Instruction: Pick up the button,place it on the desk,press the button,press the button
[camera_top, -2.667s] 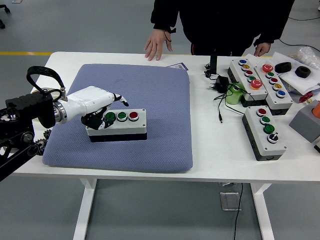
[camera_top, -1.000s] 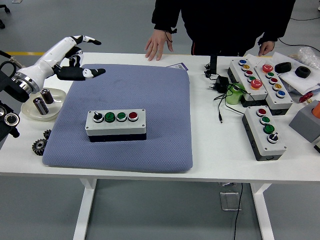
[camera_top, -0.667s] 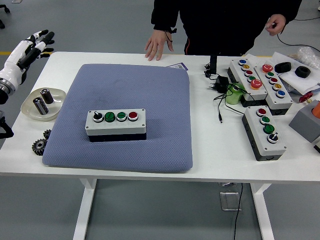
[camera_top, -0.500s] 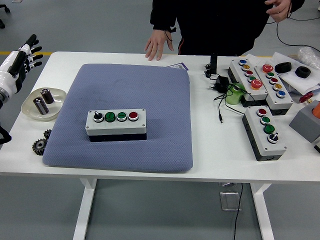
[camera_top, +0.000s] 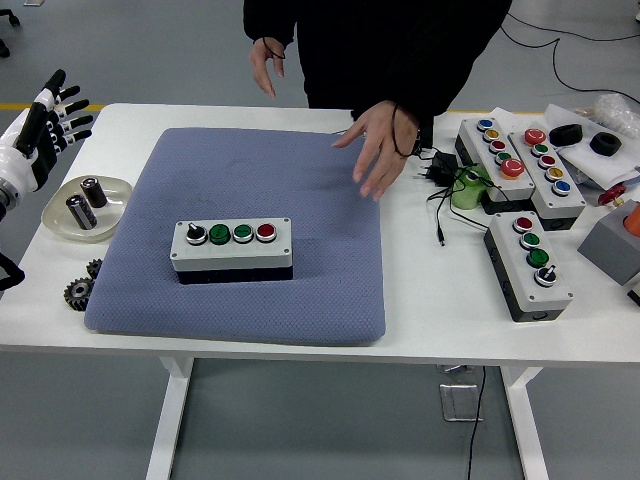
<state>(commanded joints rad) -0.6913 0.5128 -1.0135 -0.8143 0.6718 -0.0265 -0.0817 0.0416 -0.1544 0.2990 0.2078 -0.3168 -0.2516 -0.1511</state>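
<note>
A grey button box (camera_top: 232, 250) with a black knob, two green buttons and a red button lies on the blue-grey pad (camera_top: 250, 190), left of its middle. Nothing touches it. My left hand (camera_top: 48, 112) is raised at the far left edge, off the table's left end, fingers spread and holding nothing. The right arm does not show. A person in black leans over the far side. One of the person's hands (camera_top: 378, 148) hovers open over the pad's back right corner, the other (camera_top: 264, 68) is raised behind the table.
A shallow dish (camera_top: 88, 208) with two cylinders sits left of the pad, two gears (camera_top: 82, 288) below it. At the right stand several button boxes (camera_top: 530, 262), a power adapter with cables (camera_top: 440, 170), a green cup (camera_top: 468, 186) and bagged parts (camera_top: 592, 136).
My left hand left the button box, rose and swung out past the table's left end. The person moved left and reached a hand over the pad's back right corner.
</note>
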